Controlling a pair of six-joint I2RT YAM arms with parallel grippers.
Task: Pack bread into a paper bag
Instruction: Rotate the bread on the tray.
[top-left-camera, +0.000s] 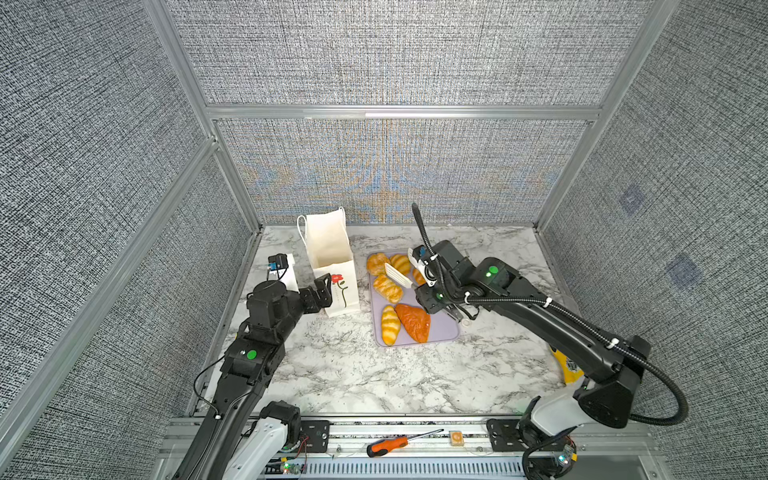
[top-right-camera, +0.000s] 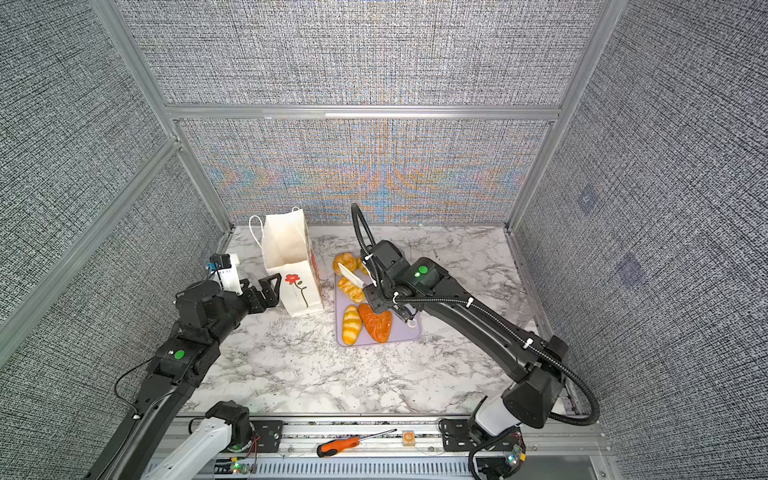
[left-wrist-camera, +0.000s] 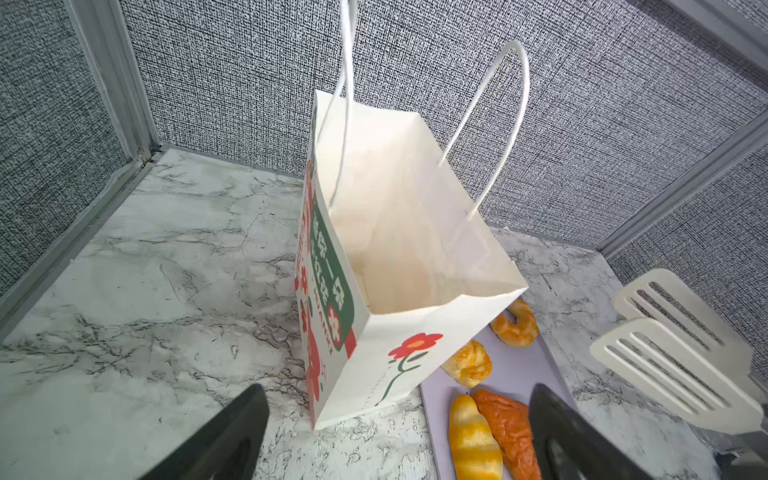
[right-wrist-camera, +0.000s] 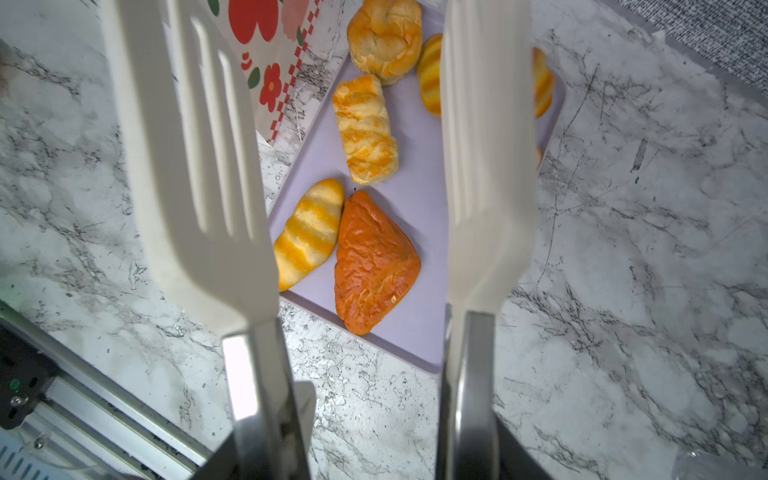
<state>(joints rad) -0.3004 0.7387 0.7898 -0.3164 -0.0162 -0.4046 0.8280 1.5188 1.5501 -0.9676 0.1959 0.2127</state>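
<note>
The marble tabletop (top-left-camera: 374, 382) carries everything. The paper bag (top-left-camera: 329, 245) stands upright on it with its mouth open, just ahead of the left tool (top-left-camera: 319, 291). That tool's jaws are spread wide and grip nothing. The bag's near lower corner sits in front of the gap between them, and I cannot tell whether a jaw touches the paper. What shows of the bag's inside looks bare, but its floor is hidden.

The lilac tray (top-left-camera: 442, 332) lies flat directly beneath the right tool (top-left-camera: 434, 300), beside the bag. That tool is half closed on the metal arms of a pair of white slotted tongs (right-wrist-camera: 195, 166). The blades stand apart with nothing between them.

The bread (top-left-camera: 377, 263) is on the tray, below and ahead of the blades. The orange-brown triangle (right-wrist-camera: 374, 262) is nearest the right tool, with a striped roll (right-wrist-camera: 309, 232) touching its side. A twisted pastry (right-wrist-camera: 365, 129) lies further out, and more pieces sit beyond it, partly hidden.

The step in hand looks like choosing a piece to pick up. The next move calls for lowering the blades either side of one pastry, probably the triangle. The right tool would then squeeze gently and carry the pastry over the bag's mouth. The striped roll could get nudged, since it lies so close.
</note>
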